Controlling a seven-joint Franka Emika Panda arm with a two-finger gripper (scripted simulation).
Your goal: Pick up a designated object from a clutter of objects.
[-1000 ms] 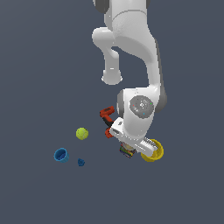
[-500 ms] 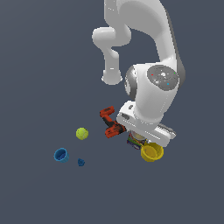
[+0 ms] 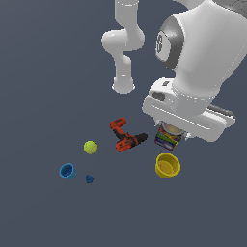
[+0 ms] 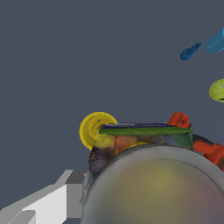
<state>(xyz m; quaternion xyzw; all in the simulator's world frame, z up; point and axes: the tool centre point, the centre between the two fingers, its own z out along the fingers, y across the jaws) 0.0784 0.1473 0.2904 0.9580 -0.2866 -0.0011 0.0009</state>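
Silvery-topped cylindrical can (image 3: 168, 137) held near round yellow bowl (image 3: 167, 166)

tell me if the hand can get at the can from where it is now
Yes: the hand already holds the can, lifted off the floor. The yellow bowl and power drill lie below, apart from it.

The small cylindrical can (image 3: 168, 138) has a silvery metal top with a faint yellowish tint and a label in purple, green, yellow and red. Near it are the plain yellow bowl (image 3: 167, 166), the orange-red and black power drill (image 3: 125, 136) and the yellow-green tennis ball (image 3: 90, 147). The cup (image 3: 67, 171) is bright blue, the tiny piece (image 3: 89, 179) a darker blue, the robot arm (image 3: 193, 72) white with grey joints, and the floor (image 3: 43, 72) a uniform dark slate grey.
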